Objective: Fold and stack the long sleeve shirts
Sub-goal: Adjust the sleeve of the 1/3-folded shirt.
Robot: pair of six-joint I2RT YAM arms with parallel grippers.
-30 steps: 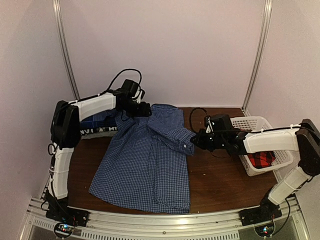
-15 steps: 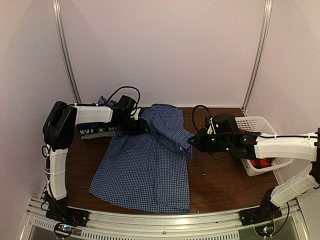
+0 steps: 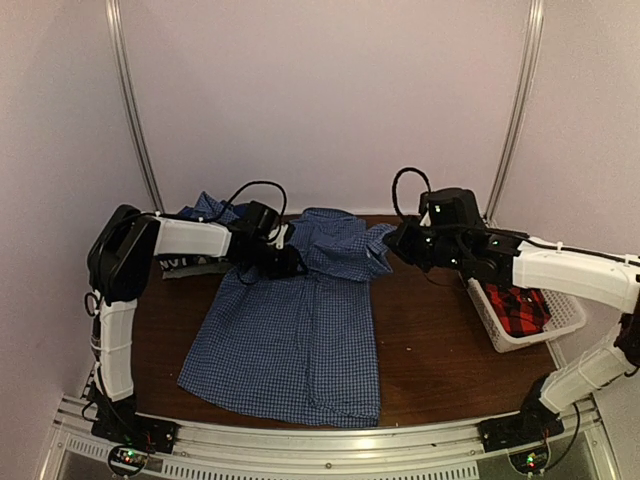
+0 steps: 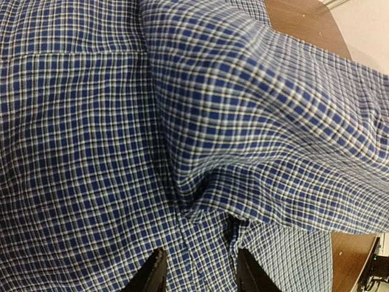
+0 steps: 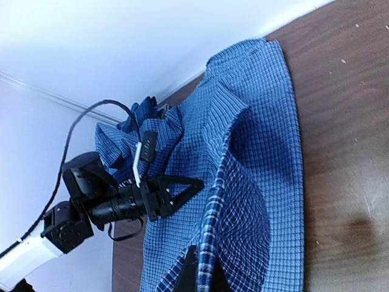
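Near the tabletop's far edge, right gripper jaws clamp a raised flap of the blue checked shirt; left gripper jaws sit open just over its cloth, empty; lettering at left unreadable.

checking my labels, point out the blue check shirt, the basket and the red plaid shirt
blue check shirt [image 3: 290,340]: top view, front panel
basket [image 3: 545,335]: top view, near rim
red plaid shirt [image 3: 520,308]: top view, visible fold

the blue check shirt is matt cloth, the table smooth glossy wood, the basket plastic.
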